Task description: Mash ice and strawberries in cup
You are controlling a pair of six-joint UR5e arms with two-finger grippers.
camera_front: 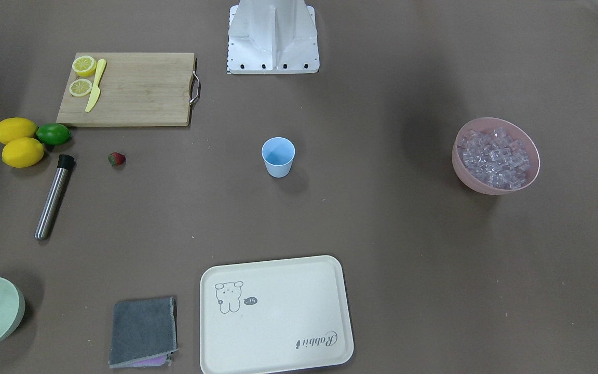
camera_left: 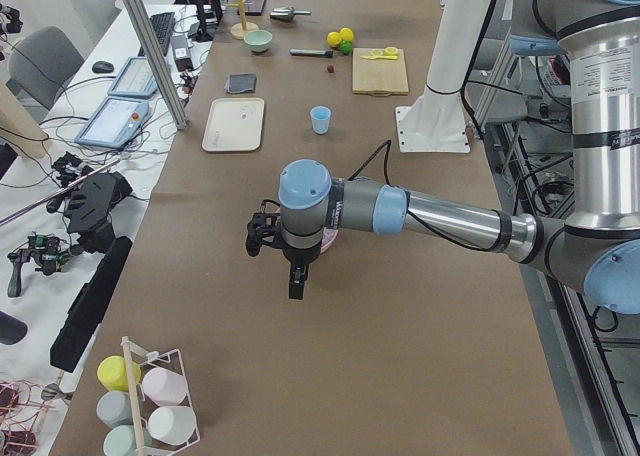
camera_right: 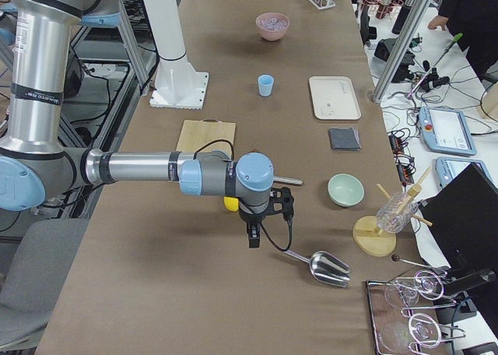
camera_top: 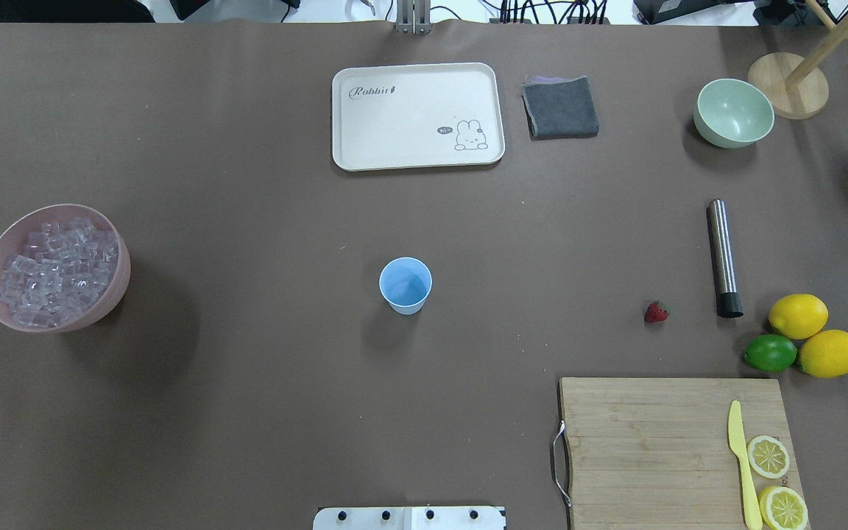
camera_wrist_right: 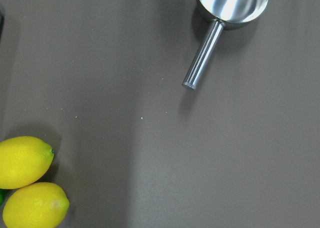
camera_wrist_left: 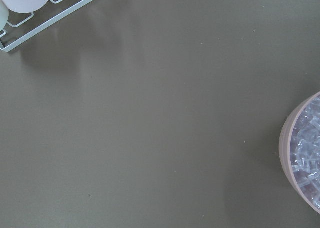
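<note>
Strawberry (camera_top: 656, 312) at 3 o'clock from cup (camera_top: 405, 285): likely soft, light, slick; pinch gently across body. Cannot tell opening of left tool (camera_left: 296, 290) or right tool (camera_right: 251, 241).

stretched out level to either side with the left arm (camera_left: 440, 216) and the right arm (camera_right: 140, 168), forearms near horizontal, wrists bent downward, left gripper (camera_left: 297, 286) and right gripper (camera_right: 252, 237) pointing straight down, opening of either cannot be told.
</note>
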